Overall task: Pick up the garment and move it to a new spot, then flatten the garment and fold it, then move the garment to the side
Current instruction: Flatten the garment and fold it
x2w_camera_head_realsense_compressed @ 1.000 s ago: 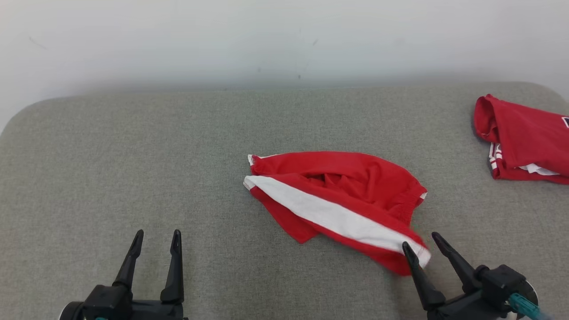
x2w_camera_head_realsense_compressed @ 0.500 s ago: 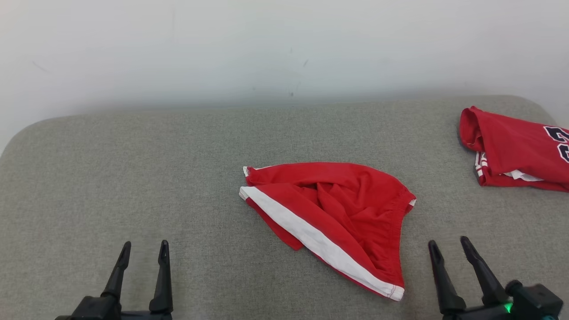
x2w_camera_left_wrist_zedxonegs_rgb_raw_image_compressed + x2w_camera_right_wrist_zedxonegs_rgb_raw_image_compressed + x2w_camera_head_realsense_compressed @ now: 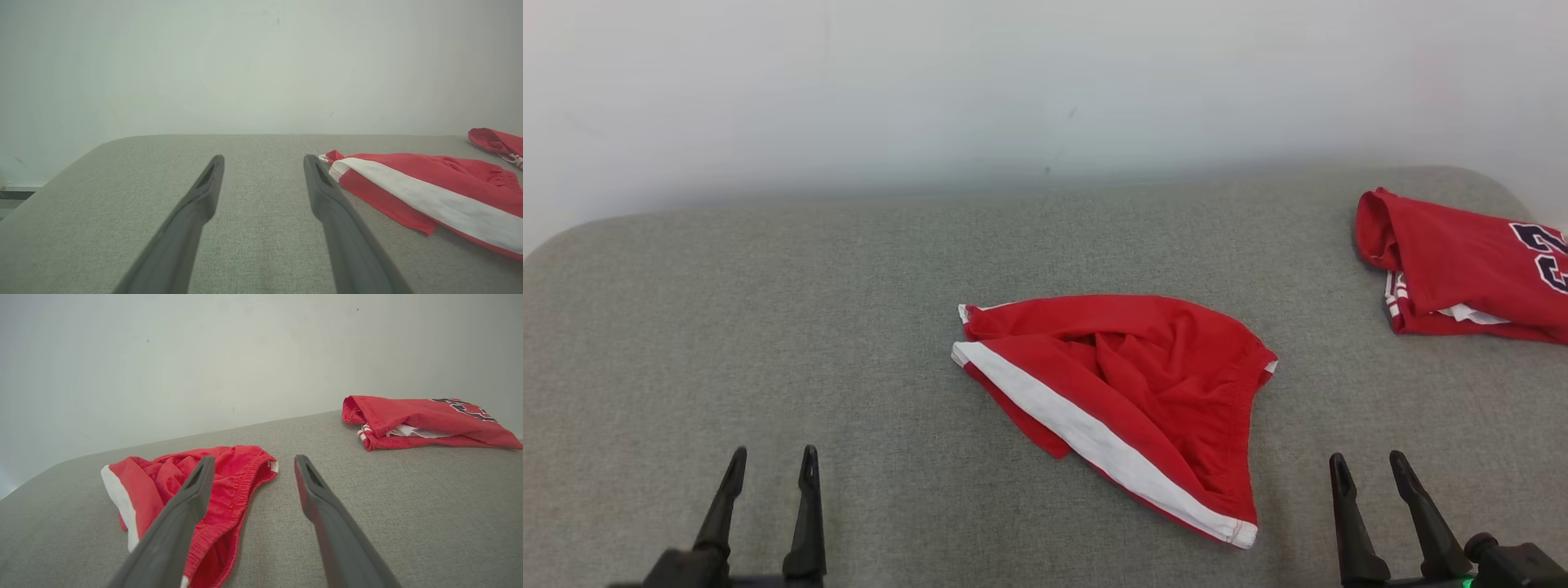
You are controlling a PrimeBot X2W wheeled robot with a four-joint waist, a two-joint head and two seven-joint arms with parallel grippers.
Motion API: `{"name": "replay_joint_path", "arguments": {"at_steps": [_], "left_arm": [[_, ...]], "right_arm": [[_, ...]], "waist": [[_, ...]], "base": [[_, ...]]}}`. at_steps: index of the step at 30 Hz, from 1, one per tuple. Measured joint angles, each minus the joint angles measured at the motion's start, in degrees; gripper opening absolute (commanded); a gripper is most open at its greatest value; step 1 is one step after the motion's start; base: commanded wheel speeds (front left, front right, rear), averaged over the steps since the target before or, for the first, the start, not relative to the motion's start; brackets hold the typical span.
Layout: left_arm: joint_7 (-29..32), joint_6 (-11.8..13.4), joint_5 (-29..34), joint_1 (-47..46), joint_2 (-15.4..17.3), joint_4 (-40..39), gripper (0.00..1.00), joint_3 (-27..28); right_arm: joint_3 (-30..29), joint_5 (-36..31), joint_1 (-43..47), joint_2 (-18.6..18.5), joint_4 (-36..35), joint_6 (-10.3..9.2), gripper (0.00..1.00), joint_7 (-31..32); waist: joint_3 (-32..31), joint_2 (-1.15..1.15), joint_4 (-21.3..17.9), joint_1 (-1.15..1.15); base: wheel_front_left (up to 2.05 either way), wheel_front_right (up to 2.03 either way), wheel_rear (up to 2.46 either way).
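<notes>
Target is the red shorts (image 3: 1143, 384), crumpled near the middle of the grey padded surface (image 3: 768, 310). They are neither flattened nor folded. The elastic waistband faces the robot's right and the white-trimmed leg hem faces its left. A white stripe (image 3: 1086, 433) runs diagonally from that hem down to the near corner. The fabric is bunched in wrinkles through the centre.

The left gripper (image 3: 774, 451) sits at the lower left of the head view, jaws apart with nothing between them, well apart from the shorts. In the left wrist view its 2 fingers frame bare grey cloth, with the shorts off to the right.

The right gripper (image 3: 1366, 457) sits at the lower right, jaws apart and empty. It is near the shorts' near corner, and the head view shows a gap of bare cloth between them. In the right wrist view 1 finger overlaps the waistband, but contact cannot be told from that angle.

A 2nd red garment (image 3: 1454, 261), folded, with dark numerals and white trim, lies at the far right of the surface, well apart from the shorts. A pale wall (image 3: 1045, 82) stands behind.
</notes>
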Motion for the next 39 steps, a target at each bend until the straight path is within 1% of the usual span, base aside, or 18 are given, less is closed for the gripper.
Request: {"name": "replay_joint_path", "arguments": {"at_steps": [3,6,7,8,10,16,22,29,32,33,36,37,39], "left_arm": [[0.0,0.0,0.0,-3.1,1.1,1.0,1.0,-1.7],[0.0,0.0,-0.7,-7.5,3.1,3.4,1.0,-5.1],[0.0,0.0,-0.7,-7.5,3.1,3.4,1.0,-5.1],[0.0,0.0,-0.9,-9.5,3.8,4.3,1.0,-6.1],[0.0,0.0,-2.0,-13.5,5.5,7.3,1.0,-8.8],[2.5,0.0,-5.1,-25.0,8.5,16.6,1.0,-15.5],[3.8,0.0,-8.7,-32.2,10.1,25.8,1.0,-21.5],[4.9,0.0,-12.9,-36.6,11.5,35.0,1.0,-26.7],[4.5,0.0,-14.4,-38.0,11.7,37.8,1.0,-29.3],[4.9,0.0,-16.0,-38.7,11.6,39.7,1.0,-30.8],[5.1,0.0,-17.7,-39.7,11.3,41.7,1.0,-33.2],[5.1,0.0,-18.6,-39.9,11.2,42.2,0.77,-34.1],[4.7,0.0,-19.6,-40.4,11.1,43.0,0.12,-35.4]], "right_arm": [[0.3,-0.1,-0.9,0.0,0.3,0.0,1.0,0.0],[0.6,-0.2,-1.4,0.0,0.8,0.0,1.0,0.0],[0.6,-0.2,-1.4,0.0,0.8,0.0,1.0,0.0],[0.7,-0.3,-1.8,0.1,1.0,0.0,1.0,0.0],[0.9,-0.4,-2.6,0.2,1.2,0.0,1.0,0.0],[0.6,-0.5,-3.7,0.6,1.9,0.0,1.0,0.0],[0.0,-0.7,-4.8,1.1,2.3,0.0,1.0,0.0],[-0.4,-0.9,-6.1,1.5,2.5,0.0,1.0,0.0],[-0.4,-0.9,-6.8,1.7,2.5,0.0,1.0,0.0],[-0.4,-1.0,-6.7,1.9,2.6,0.0,1.0,0.0],[-0.3,-1.1,-6.8,2.0,2.7,0.0,1.0,0.0],[-0.3,-1.3,-6.9,2.1,2.7,0.0,1.0,0.0],[-0.5,-1.4,-7.0,2.1,2.7,0.0,1.0,0.0]], "waist": [[0.5,0.0,-0.4,0.0],[1.2,0.0,-1.0,0.0],[1.2,0.0,-1.0,0.0],[1.5,0.0,-1.3,0.0],[2.2,0.0,-1.8,0.0],[4.7,0.0,-3.9,0.01],[7.4,0.0,-6.5,0.01],[9.9,0.0,-9.0,0.01],[10.8,0.0,-9.8,0.01],[11.2,0.01,-10.2,0.01],[11.8,0.0,-10.6,0.01],[11.9,0.0,-10.7,0.01],[12.1,0.0,-10.8,0.02]], "base": [[0.0,0.0,0.0],[0.0,0.0,0.0],[0.0,0.0,0.0],[0.0,0.0,0.0],[0.0,0.0,0.0],[0.0,0.0,0.0],[0.0,0.0,0.0],[0.0,0.0,0.0],[0.0,0.0,0.0],[0.0,0.0,0.0],[0.0,0.0,0.0],[0.0,0.0,0.0],[0.0,0.0,0.0]]}}
